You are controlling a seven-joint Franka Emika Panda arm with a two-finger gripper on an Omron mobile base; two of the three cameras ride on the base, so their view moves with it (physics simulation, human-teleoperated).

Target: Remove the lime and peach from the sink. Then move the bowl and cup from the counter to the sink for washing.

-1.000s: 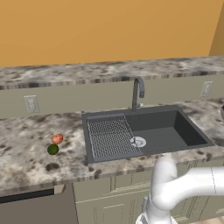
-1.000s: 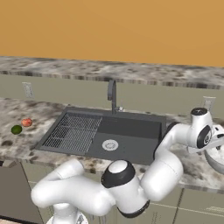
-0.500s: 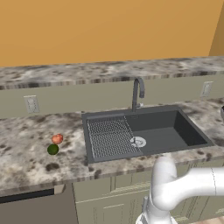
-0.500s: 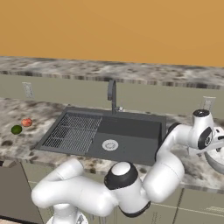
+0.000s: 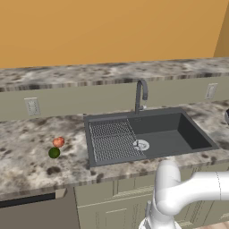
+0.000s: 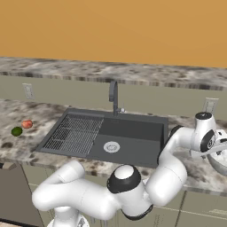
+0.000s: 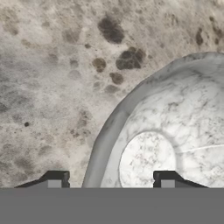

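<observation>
My gripper (image 7: 110, 181) hangs straight above the counter's right end, open, its two fingertips (image 7: 54, 179) straddling the near rim of the silvery-white speckled bowl (image 7: 131, 99) without touching it. The bowl (image 6: 220, 162) pokes in at the right edge of the right base view, under the arm's wrist. The dark grey sink (image 5: 197, 136) (image 6: 133, 153) holds no fruit. The dark green lime (image 5: 54, 152) (image 6: 17, 131) and the orange-red peach (image 5: 58, 142) (image 6: 27, 124) lie side by side on the counter left of the sink. The cup is out of view.
A grey curved faucet (image 5: 141, 94) (image 6: 114, 94) rises behind the sink. The ribbed drainer (image 5: 112, 141) takes up the basin's left half, with the round drain (image 5: 141, 145) beside it. Wall outlets (image 5: 32, 106) sit on the backsplash. Speckled stone counter (image 7: 52, 87) lies around the bowl.
</observation>
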